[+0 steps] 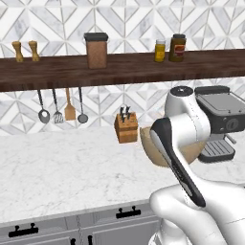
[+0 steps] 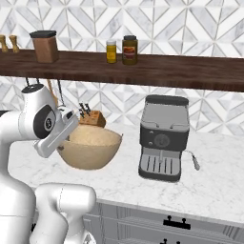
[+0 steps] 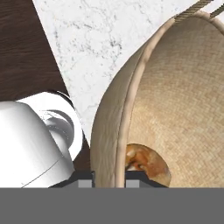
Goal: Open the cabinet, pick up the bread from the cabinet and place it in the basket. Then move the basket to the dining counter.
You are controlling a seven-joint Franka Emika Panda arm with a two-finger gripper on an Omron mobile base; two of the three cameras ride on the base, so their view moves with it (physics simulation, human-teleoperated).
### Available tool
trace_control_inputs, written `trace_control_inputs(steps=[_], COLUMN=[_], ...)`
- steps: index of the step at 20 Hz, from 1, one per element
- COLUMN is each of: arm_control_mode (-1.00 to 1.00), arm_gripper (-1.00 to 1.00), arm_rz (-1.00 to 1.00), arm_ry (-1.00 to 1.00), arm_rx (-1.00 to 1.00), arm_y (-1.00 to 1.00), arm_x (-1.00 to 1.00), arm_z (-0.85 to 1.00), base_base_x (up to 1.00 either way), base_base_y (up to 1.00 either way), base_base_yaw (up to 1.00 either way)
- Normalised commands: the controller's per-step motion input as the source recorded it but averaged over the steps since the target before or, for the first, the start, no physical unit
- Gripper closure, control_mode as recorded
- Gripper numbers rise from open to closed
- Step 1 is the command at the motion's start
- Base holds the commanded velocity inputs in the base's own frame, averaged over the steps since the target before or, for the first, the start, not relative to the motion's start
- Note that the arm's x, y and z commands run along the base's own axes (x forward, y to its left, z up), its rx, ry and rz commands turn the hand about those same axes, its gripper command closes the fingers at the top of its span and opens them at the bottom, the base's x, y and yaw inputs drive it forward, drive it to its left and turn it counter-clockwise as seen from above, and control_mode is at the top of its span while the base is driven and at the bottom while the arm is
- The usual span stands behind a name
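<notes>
Now, left base view: the arm (image 1: 184, 143) stands in front of the basket (image 1: 149, 143), hiding most of it; knife block (image 1: 126, 127) just behind, coffee machine (image 1: 219, 122) to the right.
Right base view: basket (image 2: 90, 147) shows whole, apparently raised off the marble counter (image 2: 209, 181); the hand covers its near left rim.
Hand view: gripper (image 3: 109, 178) is pinched tight on the basket (image 3: 175, 96) wall, one finger inside, one outside — a rim grip suited to carrying.
Bread: the bread (image 3: 146, 162) lies at the basket's bottom, seen from this camera alone.
Judgement: loading done; carrying to the dining counter remains.
</notes>
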Motion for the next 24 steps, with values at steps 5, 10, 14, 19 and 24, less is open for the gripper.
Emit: trace_control_inputs(steps=[5, 10, 14, 19, 24], arm_control_mode=[1.0, 1.0, 1.0, 1.0, 1.0], arm_gripper=[1.0, 1.0, 1.0, 1.0, 1.0], arm_rz=[0.0, 0.0, 0.0, 0.0, 0.0], arm_ry=[0.0, 0.0, 0.0, 0.0, 0.0], arm_rx=[0.0, 0.0, 0.0, 0.0, 0.0], arm_y=[0.0, 0.0, 0.0, 0.0, 0.0], arm_x=[-0.14, 0.0, 0.0, 0.0, 0.0], arm_z=[0.0, 0.0, 0.0, 0.0, 0.0], base_base_x=[-0.4, -1.0, -0.93, -0.16, -0.03], base_base_y=[-0.13, -0.26, -0.04, -0.18, -0.26], base_base_yaw=[-0.02, -0.05, 0.04, 0.2, 0.06])
